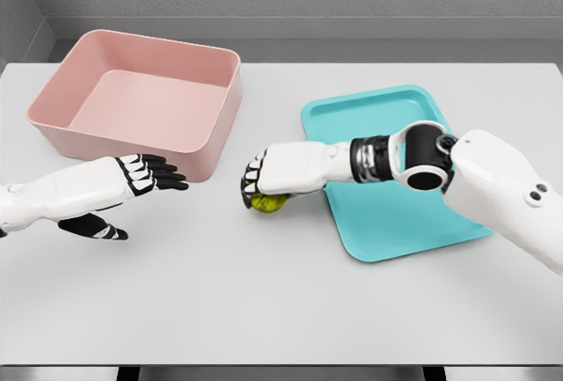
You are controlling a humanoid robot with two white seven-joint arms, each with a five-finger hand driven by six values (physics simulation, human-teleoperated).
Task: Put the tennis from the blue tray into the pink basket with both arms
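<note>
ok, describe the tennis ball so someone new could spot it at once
Start at the white table, with the pink basket at its back left and the blue tray on the right. Between them, just off the tray's left edge, the right hand is closed over the tennis ball. It is the only yellow-green thing in view, small and round, peeking out beneath the fingers.

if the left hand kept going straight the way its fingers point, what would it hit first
Probably the right hand, which grips the tennis ball over the table. The left hand points right with open fingers, just in front of the pink basket. Depth is unclear, so it might pass by.
</note>
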